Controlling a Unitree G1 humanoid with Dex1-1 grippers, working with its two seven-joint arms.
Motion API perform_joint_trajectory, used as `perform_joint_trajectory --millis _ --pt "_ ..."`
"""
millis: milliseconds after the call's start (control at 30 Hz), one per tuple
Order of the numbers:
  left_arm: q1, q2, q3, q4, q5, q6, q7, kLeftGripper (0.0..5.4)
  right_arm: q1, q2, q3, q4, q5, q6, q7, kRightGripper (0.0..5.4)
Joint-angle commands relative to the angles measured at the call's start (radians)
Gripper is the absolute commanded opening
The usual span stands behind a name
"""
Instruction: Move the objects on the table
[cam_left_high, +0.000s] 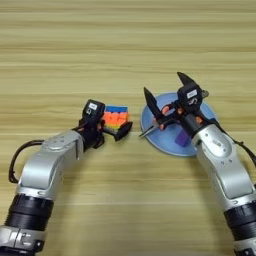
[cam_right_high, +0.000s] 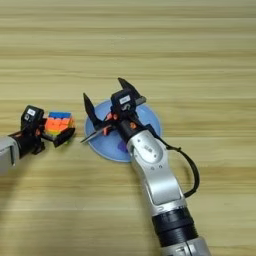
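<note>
The small puzzle cube (cam_left_high: 115, 118), with a blue top and an orange side, sits left of centre on the tan wooden table (cam_left_high: 128, 45). My left gripper (cam_left_high: 119, 122) reaches in from the lower left and is open at the cube. Its near finger (cam_left_high: 123, 131) lies along the cube's front, and the far finger is hidden behind the cube. My right gripper (cam_left_high: 167, 92) hangs open over a blue plate (cam_left_high: 159, 141) to the right of the cube. Its two black fingers are spread wide with nothing between them.
A small purple thing (cam_left_high: 182, 138) lies on the blue plate, partly under my right wrist. A black cable (cam_right_high: 192, 170) loops beside the right forearm. Bare wood stretches across the far half of the table.
</note>
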Motion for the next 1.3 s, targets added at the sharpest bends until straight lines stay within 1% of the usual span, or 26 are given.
perform_joint_trajectory --millis 33,67,167,200,233,433,467,533,567,733,833,1300 --pt "-0.010 -0.003 0.004 0.001 0.004 -0.003 -0.005 5.37 -0.014 0.002 -0.005 0.000 0.002 0.007 -0.001 5.40" --pt "-0.010 -0.004 0.006 0.000 0.003 -0.003 -0.004 5.21 -0.014 0.002 -0.005 0.000 0.002 0.007 -0.001 5.40" --pt "-0.009 -0.006 0.013 0.000 0.003 -0.004 -0.001 5.02 -0.014 0.002 -0.005 0.001 0.002 0.007 -0.001 5.40" --pt "-0.009 -0.006 0.014 0.000 0.004 -0.004 -0.001 4.86 -0.014 0.002 -0.005 0.001 0.002 0.007 -0.001 5.40" --pt "-0.009 -0.006 0.014 0.000 0.004 -0.004 -0.002 4.86 -0.014 0.002 -0.005 0.001 0.002 0.007 -0.001 5.40" --pt "-0.006 -0.008 0.016 -0.002 0.007 -0.006 -0.003 4.29 -0.012 0.002 -0.004 0.002 0.001 0.005 -0.001 5.40" --pt "-0.006 -0.008 0.016 -0.002 0.007 -0.006 -0.003 4.12 -0.012 0.002 -0.004 0.002 0.001 0.005 0.000 5.40" --pt "-0.007 -0.008 0.016 -0.002 0.007 -0.006 -0.004 4.05 -0.013 0.002 -0.004 0.003 0.001 0.004 -0.001 5.40" --pt "-0.007 -0.009 0.016 -0.001 0.007 -0.006 -0.003 3.88 -0.013 0.002 -0.005 0.003 0.001 0.004 -0.001 5.40" --pt "-0.008 -0.010 0.017 -0.002 0.009 -0.007 -0.002 3.49 -0.012 0.002 -0.005 0.003 0.002 0.005 -0.001 5.40" --pt "-0.009 -0.011 0.018 0.000 0.009 -0.010 -0.002 3.41 -0.013 0.002 -0.006 0.006 0.002 0.005 -0.001 5.40" --pt "-0.021 -0.011 0.032 0.013 0.009 -0.022 -0.003 3.40 -0.018 0.000 -0.015 0.024 0.002 -0.002 -0.001 5.40"
